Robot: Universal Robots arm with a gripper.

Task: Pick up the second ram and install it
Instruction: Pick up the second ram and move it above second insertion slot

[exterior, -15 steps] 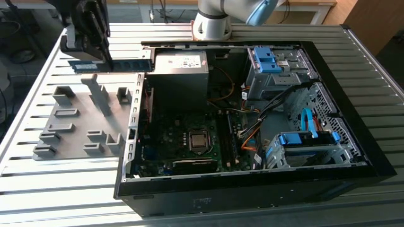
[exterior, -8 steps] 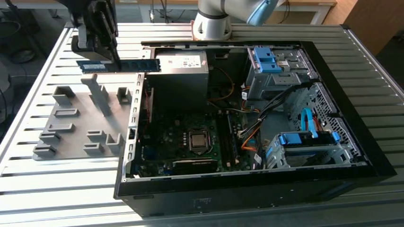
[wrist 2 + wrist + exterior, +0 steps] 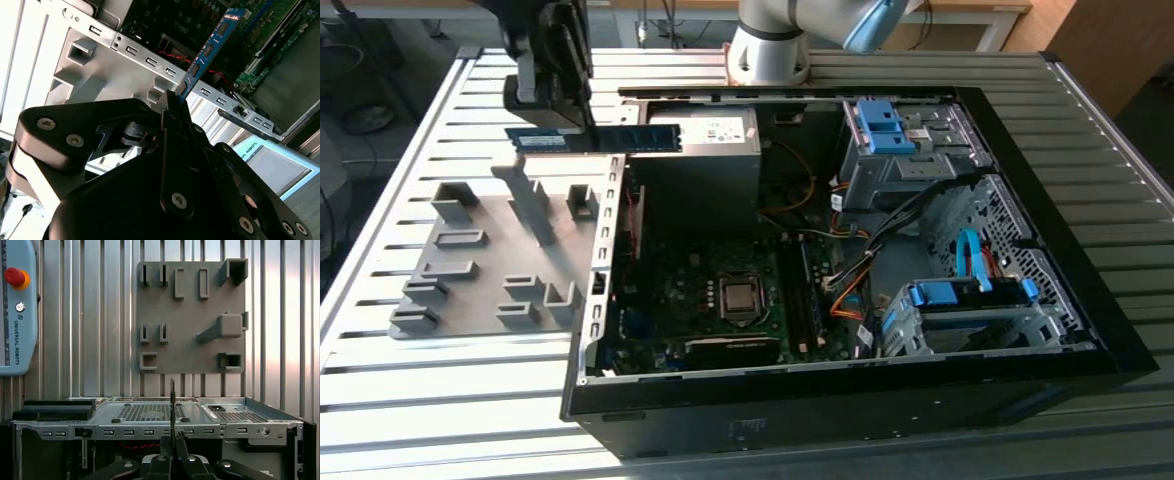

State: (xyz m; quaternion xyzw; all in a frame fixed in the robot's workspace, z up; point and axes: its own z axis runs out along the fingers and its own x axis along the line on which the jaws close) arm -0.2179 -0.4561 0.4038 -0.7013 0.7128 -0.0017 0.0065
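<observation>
Tool (image 3: 176, 100) shut tight on the second ram (image 3: 210, 49). Fingers (image 3: 172, 150) pinch the stick's two flat faces, no gap showing between them and the board. Ram is off the table (image 3: 427, 420) and carried in the air, with its length running out to both sides of the tool and its row of black chips exposed. Below the tool is the grey holder plate (image 3: 494, 270) with its slots, and just beside that the open computer case (image 3: 854, 385). Motherboard (image 3: 680, 290) lies lower and off to the tool's side, well apart from the ram. Ram sits in no slot, so the pick looks done and the install not. Handling guess: light, thin, stiff board that won't sag, and it looks gripped near its middle, though it could pivot in the pinch. Faces are smooth, so some slip risk. Fragile parts are the chips and the contact edge. Best hold is on the flat faces near the top long edge or at the short ends, leaving the contact edge free. Can't tell whether the fingers bear on chips.
</observation>
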